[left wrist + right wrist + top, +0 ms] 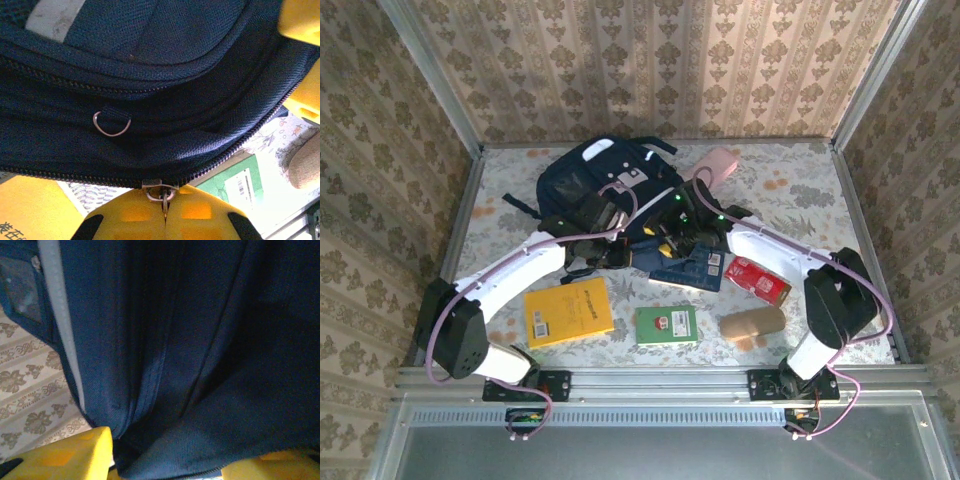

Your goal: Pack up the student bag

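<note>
The student bag (595, 185) is lying mid-table (800, 200). We are clamping our left gripper (164, 212) on its zipper pull (161, 192) to run the zip. Our right gripper (190, 455) is straddling its fabric (200, 340), likely steadying it; whether it is pinching, we cannot tell.

Surface findings at my left jaws.
Student bag (150, 60): matt navy woven cloth, coarse-grained, stitched seams. D-ring (111, 124) and zip pull (161, 194): bright bare metal, smooth. My left fingers (130, 217): smooth yellow plastic, slight sheen. Green book (215, 182): smooth paper cover.
</note>
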Controlling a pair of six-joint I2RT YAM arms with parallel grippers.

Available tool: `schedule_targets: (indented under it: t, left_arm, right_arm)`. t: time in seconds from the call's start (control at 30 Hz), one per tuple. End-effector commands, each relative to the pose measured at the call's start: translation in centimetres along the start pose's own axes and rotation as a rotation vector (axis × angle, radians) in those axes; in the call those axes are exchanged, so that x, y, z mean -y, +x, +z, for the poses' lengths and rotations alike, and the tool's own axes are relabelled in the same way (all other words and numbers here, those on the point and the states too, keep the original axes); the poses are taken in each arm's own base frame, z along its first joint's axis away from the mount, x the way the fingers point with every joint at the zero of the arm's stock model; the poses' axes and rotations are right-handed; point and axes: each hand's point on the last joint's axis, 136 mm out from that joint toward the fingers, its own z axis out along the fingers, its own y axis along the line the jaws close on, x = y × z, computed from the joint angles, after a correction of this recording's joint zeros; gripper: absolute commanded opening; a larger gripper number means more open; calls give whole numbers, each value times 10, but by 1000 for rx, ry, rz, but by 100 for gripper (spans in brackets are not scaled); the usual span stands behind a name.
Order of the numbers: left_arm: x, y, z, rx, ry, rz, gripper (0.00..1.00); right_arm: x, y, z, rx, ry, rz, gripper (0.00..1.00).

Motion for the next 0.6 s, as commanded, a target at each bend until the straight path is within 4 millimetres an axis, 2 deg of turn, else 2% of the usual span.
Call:
schedule_targets:
  t: [0.0, 0.2, 0.3, 0.57]
  left_arm:
    - [22, -19, -12, 71, 61, 31, 0]
    - [23, -17, -6, 60, 60, 37, 0]
    - [15, -17, -7, 65, 25, 38, 0]
    - [-19, -13, -16, 81, -90, 3, 0]
  right_arm:
    - [-1, -5, 7, 29, 11, 33, 47]
    - [0, -19, 18, 66, 15, 37, 14]
    - [-2, -23, 14, 94, 6, 36, 1]
    - [-1, -40, -10, 171, -7, 38, 0]
